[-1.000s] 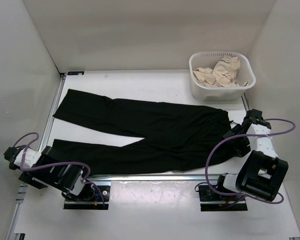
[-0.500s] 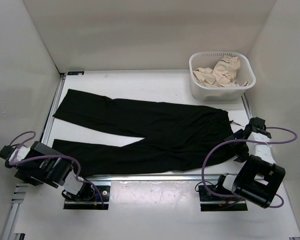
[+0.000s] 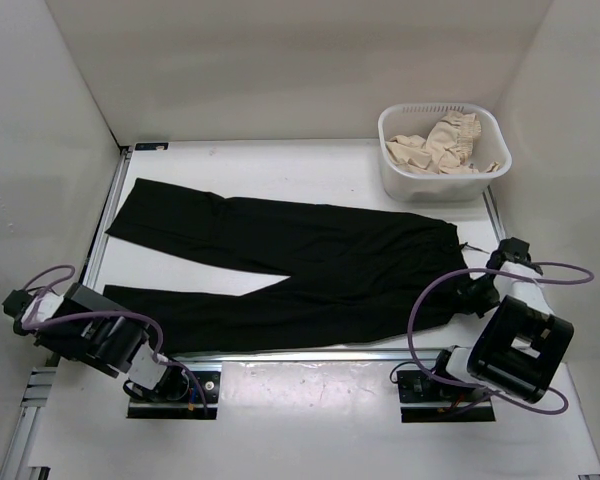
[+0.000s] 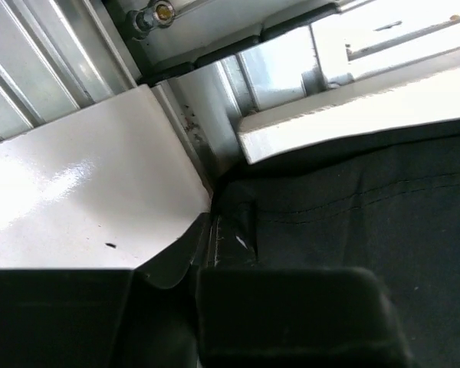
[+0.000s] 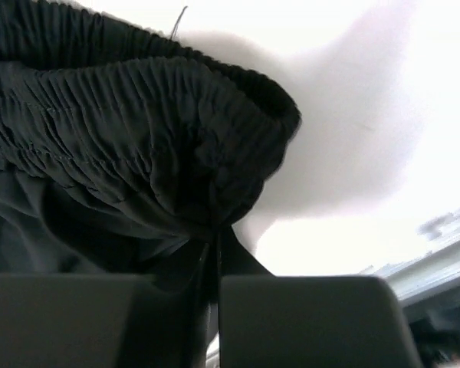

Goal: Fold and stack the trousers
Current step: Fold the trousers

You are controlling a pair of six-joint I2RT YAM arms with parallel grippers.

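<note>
in the left wrist view the left gripper [image 4: 165,303] is only a dark blur. its fingers [image 4: 291,318] are cut by the lower edge, and it is not possible to tell if they pinch cloth. the black, soft, thin long-legged trousers [image 4: 368,215] run out at the right edge there. from above, the black left arm [image 3: 95,338] covers a corner of the near leg's hem, and the black right arm [image 3: 515,340] covers the waistband's near corner. in the right wrist view the right gripper [image 5: 215,307] is blurred, its fingers [image 5: 307,322] cut at the bottom.
</note>
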